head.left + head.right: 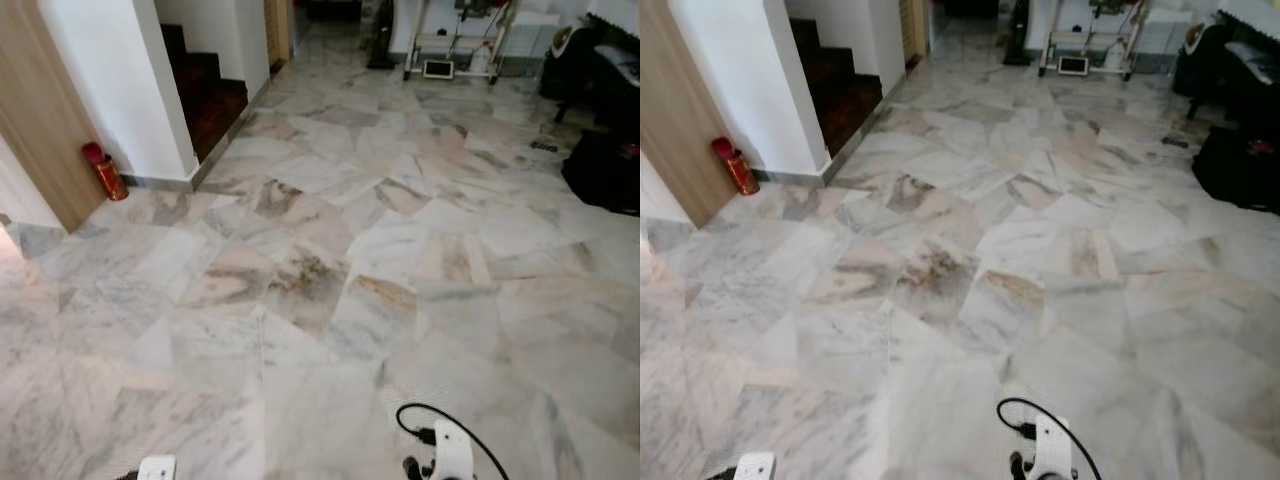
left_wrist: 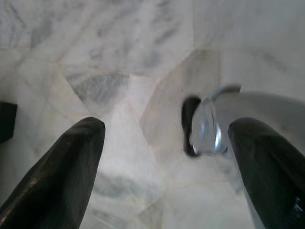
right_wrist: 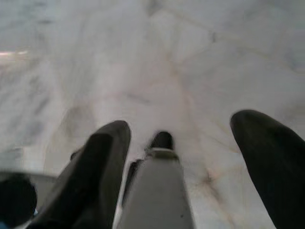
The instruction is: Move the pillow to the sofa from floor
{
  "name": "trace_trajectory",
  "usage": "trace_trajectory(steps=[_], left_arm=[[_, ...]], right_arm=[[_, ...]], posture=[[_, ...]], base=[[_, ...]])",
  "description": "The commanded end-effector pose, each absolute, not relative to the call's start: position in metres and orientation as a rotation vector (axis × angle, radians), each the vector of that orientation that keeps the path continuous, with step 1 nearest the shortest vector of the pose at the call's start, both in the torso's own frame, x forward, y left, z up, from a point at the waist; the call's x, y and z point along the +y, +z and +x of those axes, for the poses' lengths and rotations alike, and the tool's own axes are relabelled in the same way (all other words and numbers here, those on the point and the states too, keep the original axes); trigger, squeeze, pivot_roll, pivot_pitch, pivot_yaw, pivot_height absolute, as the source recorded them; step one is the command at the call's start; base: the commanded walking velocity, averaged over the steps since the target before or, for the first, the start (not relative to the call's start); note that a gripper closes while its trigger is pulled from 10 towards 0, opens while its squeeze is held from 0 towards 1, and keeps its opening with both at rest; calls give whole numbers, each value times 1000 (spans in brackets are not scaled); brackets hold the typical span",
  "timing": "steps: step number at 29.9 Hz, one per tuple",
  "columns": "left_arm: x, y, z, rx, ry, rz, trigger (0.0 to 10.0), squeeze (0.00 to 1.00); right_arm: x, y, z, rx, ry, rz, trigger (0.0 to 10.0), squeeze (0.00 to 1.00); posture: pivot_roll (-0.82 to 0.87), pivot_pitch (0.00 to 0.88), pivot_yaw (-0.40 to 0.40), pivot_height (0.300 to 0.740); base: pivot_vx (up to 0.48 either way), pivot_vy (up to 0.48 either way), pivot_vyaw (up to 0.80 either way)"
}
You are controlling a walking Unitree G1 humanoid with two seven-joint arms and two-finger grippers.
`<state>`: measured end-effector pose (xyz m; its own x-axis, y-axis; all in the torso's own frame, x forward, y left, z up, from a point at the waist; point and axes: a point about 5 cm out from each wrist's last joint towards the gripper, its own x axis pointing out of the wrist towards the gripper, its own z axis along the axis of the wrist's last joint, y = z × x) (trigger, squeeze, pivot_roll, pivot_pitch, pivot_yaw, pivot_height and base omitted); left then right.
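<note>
Marble floor [image 1: 330, 270] spreads out before me, with no pillow or sofa on it. My left gripper [image 2: 167, 157] hangs low over the tiles, open, with nothing between its two black fingers [image 2: 62, 176]. My right gripper [image 3: 190, 157] is open too, over bare floor, its fingers [image 3: 267, 157] wide apart. The tops of both arms [image 1: 452, 450] peek in at the bottom edge of the eye views.
A red fire extinguisher [image 1: 105, 170] stands by a wooden panel at the left. Dark stairs [image 1: 205, 90] rise behind a white wall. A black bag [image 1: 605, 165] and dark furniture sit at the right. A white cart [image 1: 455, 45] stands far back.
</note>
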<state>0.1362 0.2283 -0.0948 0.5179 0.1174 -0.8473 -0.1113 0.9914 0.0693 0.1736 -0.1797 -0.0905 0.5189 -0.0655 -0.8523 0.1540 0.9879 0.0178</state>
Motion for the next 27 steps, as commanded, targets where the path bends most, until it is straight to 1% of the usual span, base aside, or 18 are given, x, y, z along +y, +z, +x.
trace_trajectory(steps=[1,7,27], left_arm=[[235,-94,135,1023,152,11,10000,0],[235,-94,136,1022,153,12,10000,0],[235,-93,137,1016,159,7,10000,0]], right_arm=[[-173,-91,175,1018,-133,113,10000,0],[-172,-91,174,1027,-122,104,10000,0],[-172,-90,177,1009,-125,119,10000,0]], posture=[[-34,0,1,740],[-28,0,-4,740],[-22,0,-5,740]], base=[[-289,0,0],[-290,0,-695],[-289,0,0]])
